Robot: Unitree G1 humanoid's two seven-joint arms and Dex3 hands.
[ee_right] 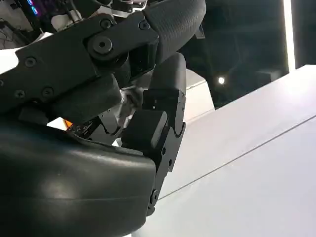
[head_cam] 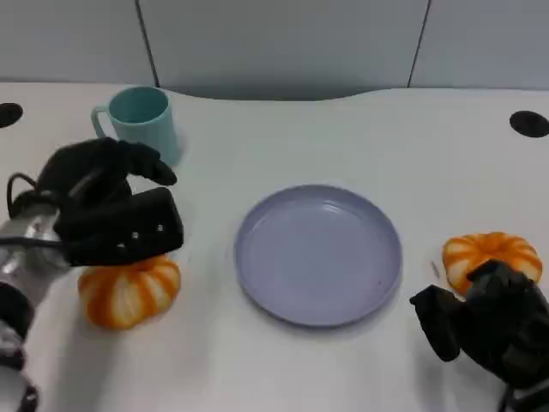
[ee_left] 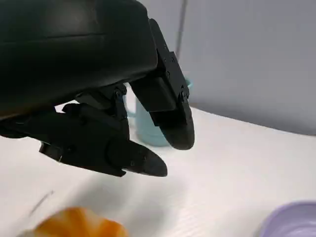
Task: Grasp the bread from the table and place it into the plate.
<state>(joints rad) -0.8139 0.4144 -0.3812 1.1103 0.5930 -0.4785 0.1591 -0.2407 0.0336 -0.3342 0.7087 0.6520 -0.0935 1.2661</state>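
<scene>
Two orange, white-striped bread rolls lie on the white table. The left bread (head_cam: 129, 292) (ee_left: 79, 224) sits left of the lavender plate (head_cam: 343, 292) (ee_left: 291, 222), and the right bread (head_cam: 489, 253) lies at the plate's right. My left hand (head_cam: 111, 210) (ee_left: 123, 123) hovers just above and behind the left bread, fingers stretched apart and holding nothing. My right hand (head_cam: 489, 322) (ee_right: 123, 123) sits just in front of the right bread with its fingers curled in, and I see nothing in it. The plate holds nothing.
A teal cup (head_cam: 141, 120) (ee_left: 140, 131) stands at the back left, just beyond my left hand. Two black holes (head_cam: 527, 123) mark the table's far corners. A grey wall rises behind the table's back edge.
</scene>
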